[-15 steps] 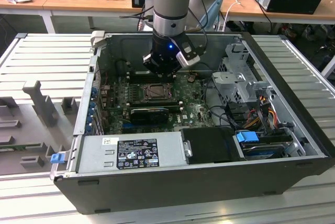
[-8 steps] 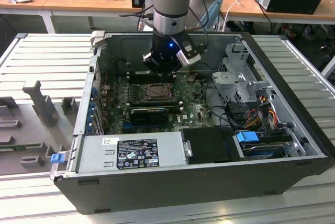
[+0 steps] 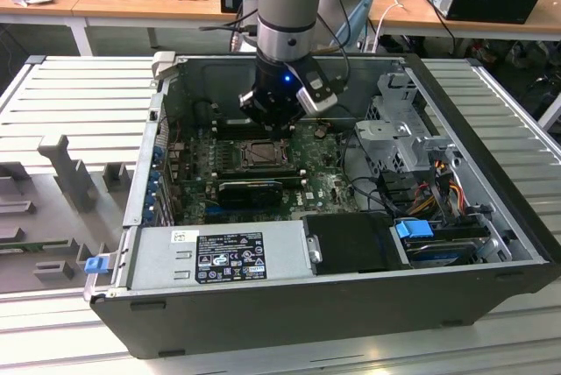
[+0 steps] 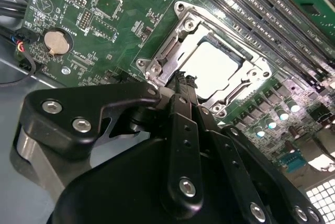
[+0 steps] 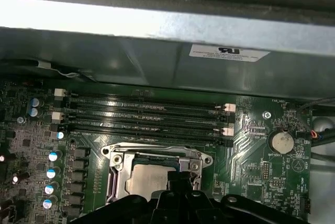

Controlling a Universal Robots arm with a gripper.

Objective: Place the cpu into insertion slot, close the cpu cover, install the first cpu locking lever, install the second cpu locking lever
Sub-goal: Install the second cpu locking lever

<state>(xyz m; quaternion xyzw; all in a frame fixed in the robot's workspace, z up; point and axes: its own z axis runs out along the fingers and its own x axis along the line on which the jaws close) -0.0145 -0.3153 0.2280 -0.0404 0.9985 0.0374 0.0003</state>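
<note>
Sitting in the insertion slot, the cpu shows its pale metal top through the window of the cpu cover, which lies down flat over it in both wrist views. The first two steps therefore look done, and the work in hand appears to be one of the locking levers, though which lever is engaged I cannot tell.

The gripper hangs low, right at the socket's edge. Its fingers stand together with no gap showing between them, and nothing is seen held in them. That suggests a pressing tool rather than a grasp. Whether the tip actually touches the cover frame or a lever is hidden by the gripper body.

Any lever move would call for pushing down and sideways to hook it under its catch.

Around the socket lie the green motherboard, the memory slots just beside it, and the coin cell further off, all inside the open computer case.
</note>
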